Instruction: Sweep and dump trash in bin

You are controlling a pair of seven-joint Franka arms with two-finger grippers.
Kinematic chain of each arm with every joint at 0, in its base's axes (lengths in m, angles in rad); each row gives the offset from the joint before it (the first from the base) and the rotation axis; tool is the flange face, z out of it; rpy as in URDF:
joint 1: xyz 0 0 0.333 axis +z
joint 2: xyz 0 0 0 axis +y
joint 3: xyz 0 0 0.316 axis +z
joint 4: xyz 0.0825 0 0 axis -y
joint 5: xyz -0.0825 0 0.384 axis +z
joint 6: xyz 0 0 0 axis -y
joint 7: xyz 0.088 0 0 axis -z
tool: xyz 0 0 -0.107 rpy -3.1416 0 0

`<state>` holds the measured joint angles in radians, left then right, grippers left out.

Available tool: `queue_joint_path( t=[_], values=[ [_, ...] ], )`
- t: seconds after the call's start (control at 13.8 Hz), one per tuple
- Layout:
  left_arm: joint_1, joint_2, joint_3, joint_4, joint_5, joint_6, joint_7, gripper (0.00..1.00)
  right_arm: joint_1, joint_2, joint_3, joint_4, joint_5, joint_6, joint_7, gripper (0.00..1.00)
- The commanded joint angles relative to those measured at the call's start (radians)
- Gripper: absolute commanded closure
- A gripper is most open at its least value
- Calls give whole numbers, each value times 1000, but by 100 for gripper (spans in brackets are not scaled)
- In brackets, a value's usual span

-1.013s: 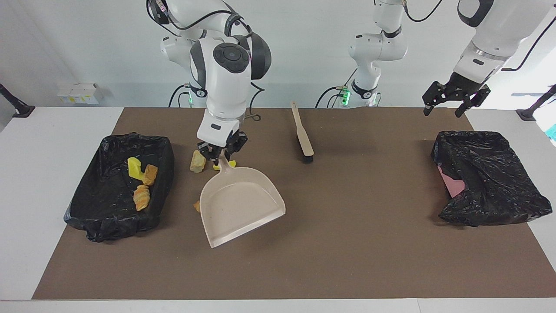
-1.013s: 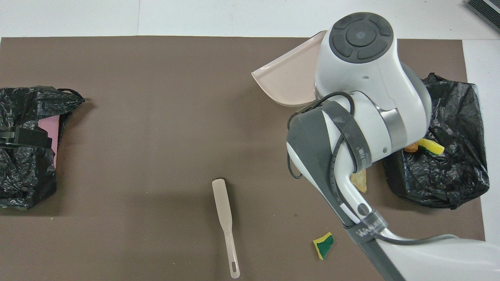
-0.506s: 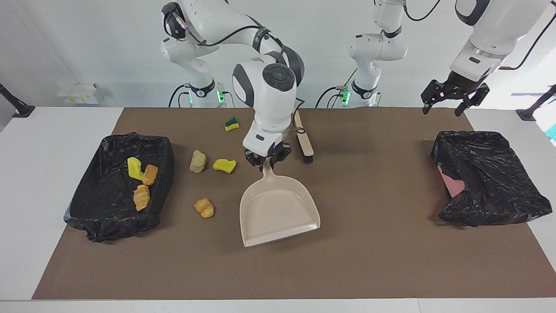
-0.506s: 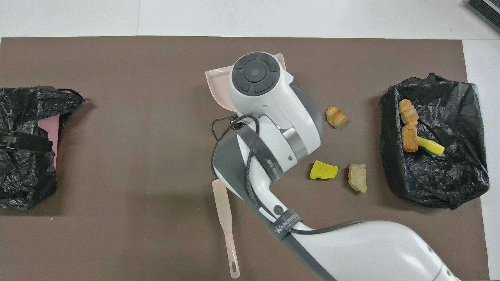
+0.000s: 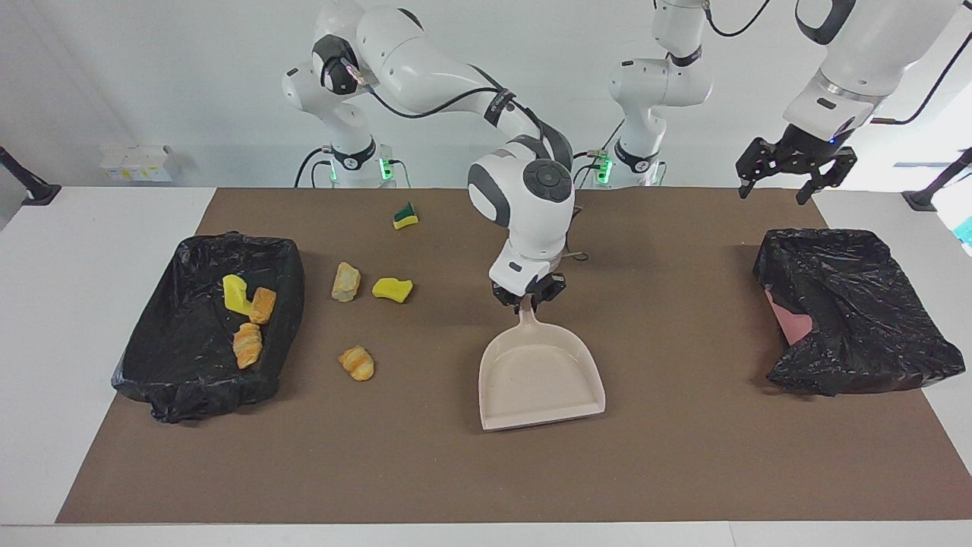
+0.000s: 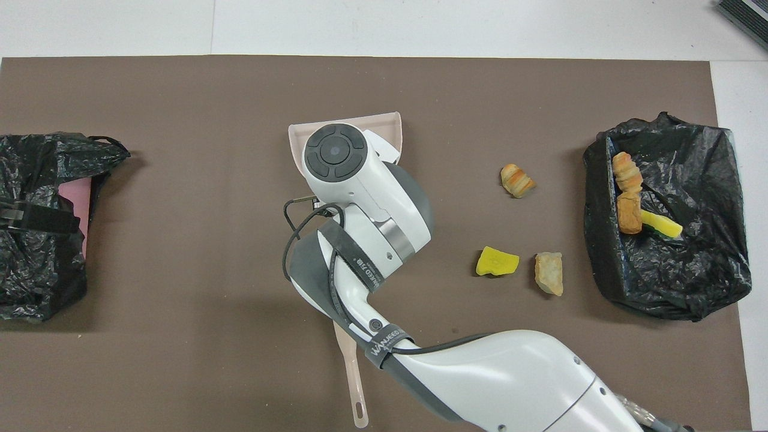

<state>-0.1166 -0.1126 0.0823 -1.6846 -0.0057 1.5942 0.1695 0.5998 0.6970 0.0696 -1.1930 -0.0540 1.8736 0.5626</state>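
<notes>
White walls and a brown mat on the worktop [image 5: 683,471]: sweeping part done.

Light, squashy trash [image 5: 357,362] (a golden croissant, a tan bread lump, a yellow sponge piece and a yellow-and-green sponge) lies loose beside the black-lined bin [image 5: 152,380] at the right arm's end; that bin already holds three scraps. It looks easier to push than pinch. The right claw [image 5: 528,298] grips the beige plastic dustpan [image 5: 541,380] by its stiff handle, mid-mat, with nothing in it. The left claw [image 5: 790,171] hangs open over a second black-lined bin [image 5: 858,319], whose contents I cannot make out.
</notes>
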Motion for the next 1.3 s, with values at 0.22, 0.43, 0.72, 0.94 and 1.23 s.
queue_joint_path(
  t=[0.22,0.43,0.72,0.94,1.23],
  values=[
    [132,63,-130,103,4,-100,8,0,11,41,2,39,40,25,55,100],
    [143,151,-142,212,6,-161,7,0,9,41,2,33,68,30,91,96],
    [138,136,-144,191,16,-91,-4,0,9,35,-1,30,82,25,103,59],
    [129,131,-144,177,18,-80,-2,0,21,-3,1,29,91,9,109,28],
    [124,116,-144,138,18,-37,1,0,31,-155,10,-78,114,-82,126,16]
  ],
)
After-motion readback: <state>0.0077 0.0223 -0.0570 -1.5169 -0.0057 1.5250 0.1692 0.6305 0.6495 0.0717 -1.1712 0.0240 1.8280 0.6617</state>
